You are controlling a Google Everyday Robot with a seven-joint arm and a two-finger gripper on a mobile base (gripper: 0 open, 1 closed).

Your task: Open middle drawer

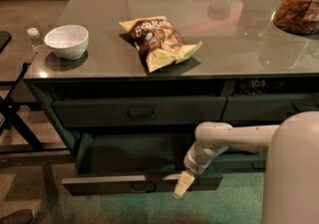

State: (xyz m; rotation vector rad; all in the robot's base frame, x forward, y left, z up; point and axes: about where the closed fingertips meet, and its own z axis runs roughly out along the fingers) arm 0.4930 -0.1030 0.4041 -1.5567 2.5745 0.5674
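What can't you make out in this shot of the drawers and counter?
Camera view only.
Inside of the middle drawer: too dark to show contents.
Whatever lies below that drawer: hidden by its pulled-out front, where the gripper hangs at the right end.
Jar: cut off by the right edge.
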